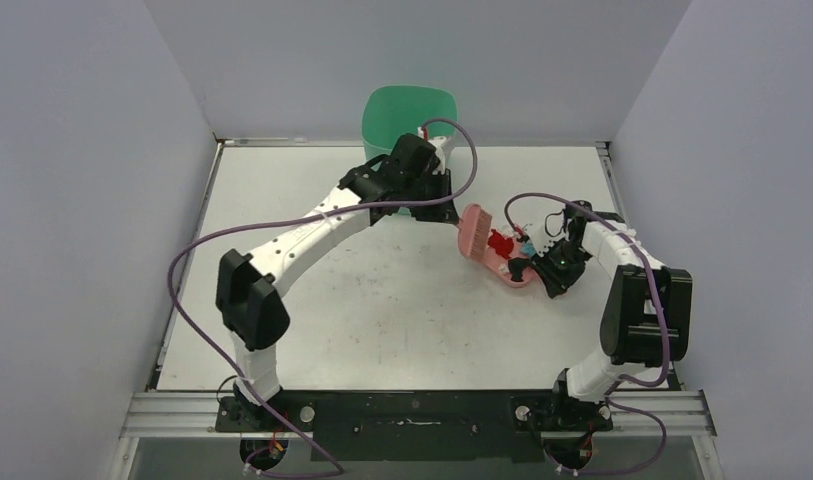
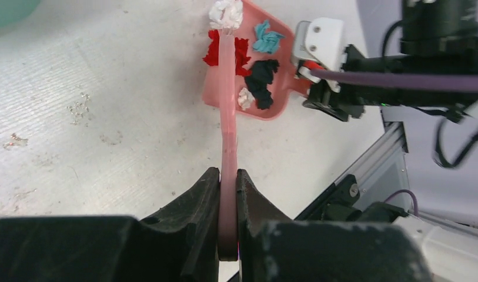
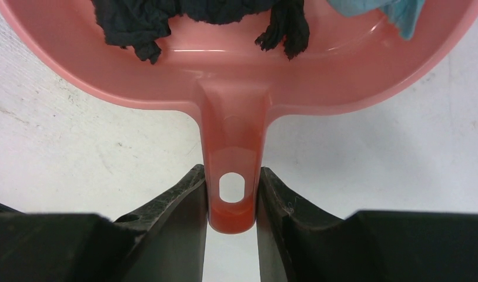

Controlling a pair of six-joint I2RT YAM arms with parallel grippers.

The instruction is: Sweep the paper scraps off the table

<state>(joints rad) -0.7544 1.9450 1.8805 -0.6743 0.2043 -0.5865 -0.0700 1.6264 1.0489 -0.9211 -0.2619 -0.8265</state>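
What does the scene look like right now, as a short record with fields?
left gripper: shut on brush handle
right gripper: shut on dustpan handle
paper scraps: red, black, light blue and white, lying in dustpan
brush head: at the dustpan's open edge
table: white, scuffed
green bin: at table's far edge

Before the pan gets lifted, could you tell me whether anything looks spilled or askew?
Nothing stands out: the paper scraps lie inside the dustpan, none visibly spilled on the table, which shows only faint scuffs.
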